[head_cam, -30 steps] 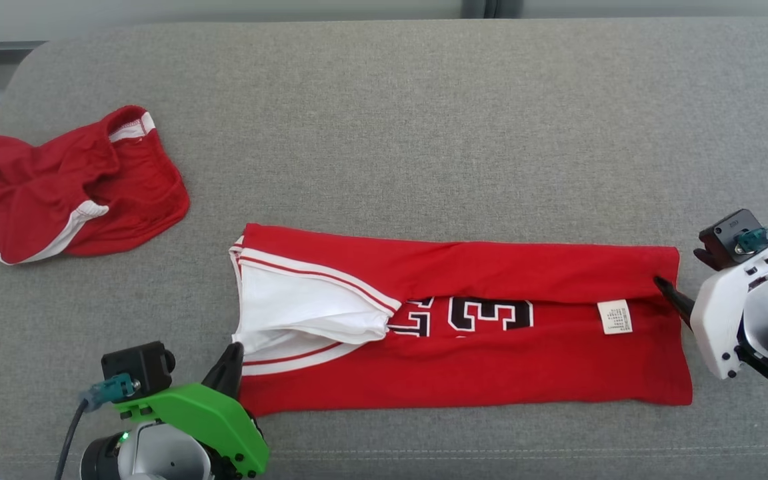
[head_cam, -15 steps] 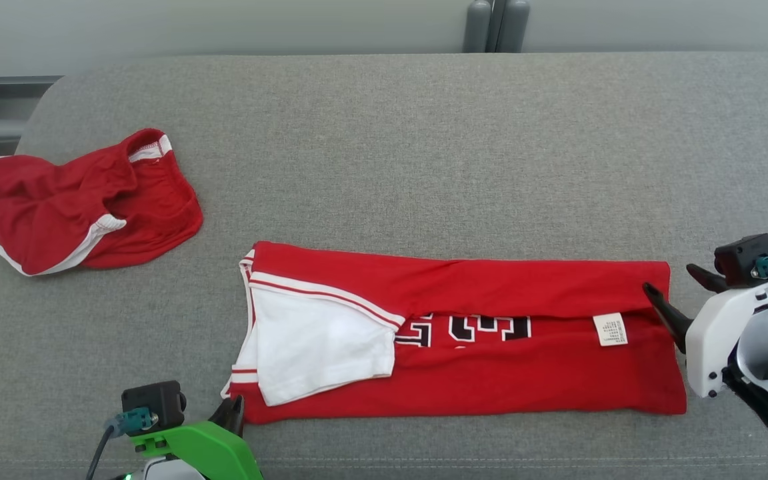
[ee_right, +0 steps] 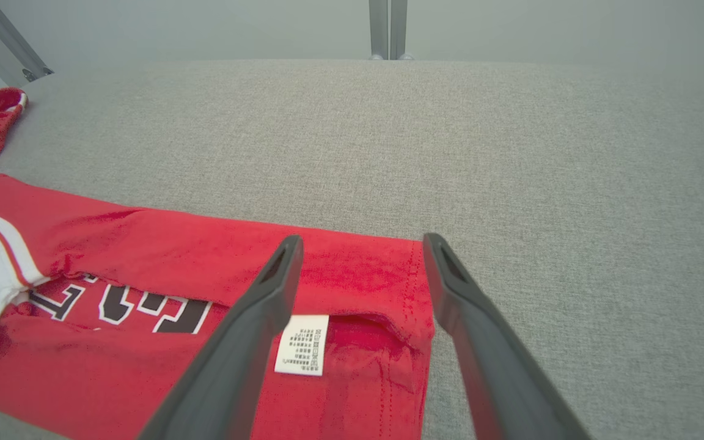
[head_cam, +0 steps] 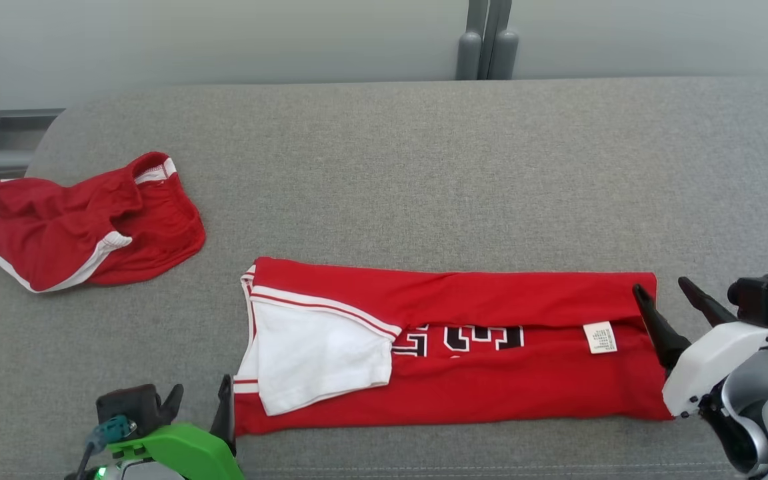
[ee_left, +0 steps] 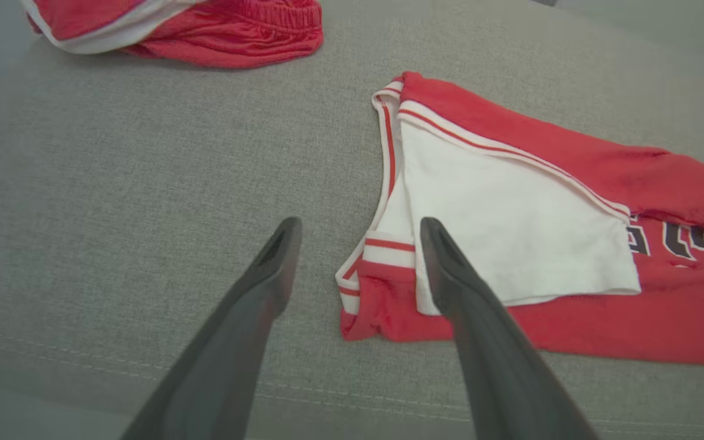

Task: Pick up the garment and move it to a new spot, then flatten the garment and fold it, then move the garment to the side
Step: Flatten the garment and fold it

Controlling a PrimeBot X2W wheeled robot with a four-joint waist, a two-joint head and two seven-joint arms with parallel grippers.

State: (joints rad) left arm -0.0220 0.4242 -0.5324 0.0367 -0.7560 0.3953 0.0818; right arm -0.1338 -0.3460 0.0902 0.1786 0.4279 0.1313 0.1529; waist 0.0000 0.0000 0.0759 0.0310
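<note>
Furthest left, well apart from the jersey point(head_cam: 451, 393) and beyond its upper left corner, a pair of red shorts point(head_cam: 91, 223) lies crumpled on the grey cushion point(head_cam: 424, 167). It looks like a separate piece set aside rather than part of the fold. The left gripper point(head_cam: 201, 387) stands at the jersey's lower left corner with its fingers spread apart and nothing between them. In the left wrist view one finger lies over the striped armhole edge and the other over bare cushion, though whether either touches the cloth cannot be told. The jersey itself lies near the front edge of the cushion as a long flat band, both long sides turned in toward the middle and a white inner panel point(head_cam: 321, 353) showing at its left end. That shape suggests the lengthwise folds are done and an end-to-end fold is still to come, which would explain a gripper waiting at each short end. Toward the jersey's right end sits a white care label point(head_cam: 599, 337). The right gripper point(head_cam: 660, 287) straddles the right hem, fingers wide and empty, one over the cloth beside the label and one just past the hem. The black numerals point(head_cam: 464, 337) are half covered by the upper flap, the label's print is too small to read, and both arms are cut off by the head view's edges.
</note>
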